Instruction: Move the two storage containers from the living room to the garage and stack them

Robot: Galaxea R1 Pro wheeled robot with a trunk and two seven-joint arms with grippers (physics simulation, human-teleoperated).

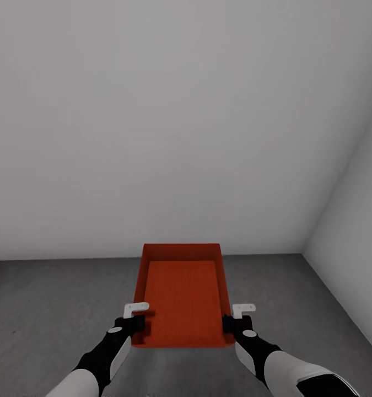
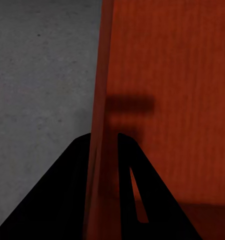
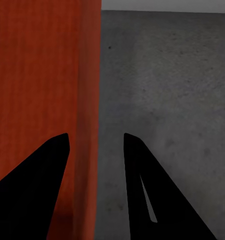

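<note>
Grey concrete floor (image 1: pixel 53 309) runs ahead of me to a plain white wall (image 1: pixel 152 121), with a second white wall (image 1: pixel 356 209) closing in on my right so the two meet in a corner. One orange-red container (image 1: pixel 183 295) sits low in the middle of my head view, open side up, with nothing inside but its ribbed bottom. I cannot tell from the head view whether it rests on the floor or hangs just above it.

My left gripper (image 1: pixel 137 324) straddles the container's left wall near its near corner: in the left wrist view the gripper (image 2: pixel 103 150) has one finger on each side of the wall (image 2: pixel 100 100), with a visible gap between the wall and the right-hand finger. My right gripper (image 1: pixel 234 322) is at the right wall near its near corner; in the right wrist view the gripper (image 3: pixel 96 145) has its fingers spread around that wall (image 3: pixel 87 100) with visible gaps, so it is not clamped.

Bare floor lies to the left of the container and beyond its far edge up to the wall; on the right the side wall leaves less room.
</note>
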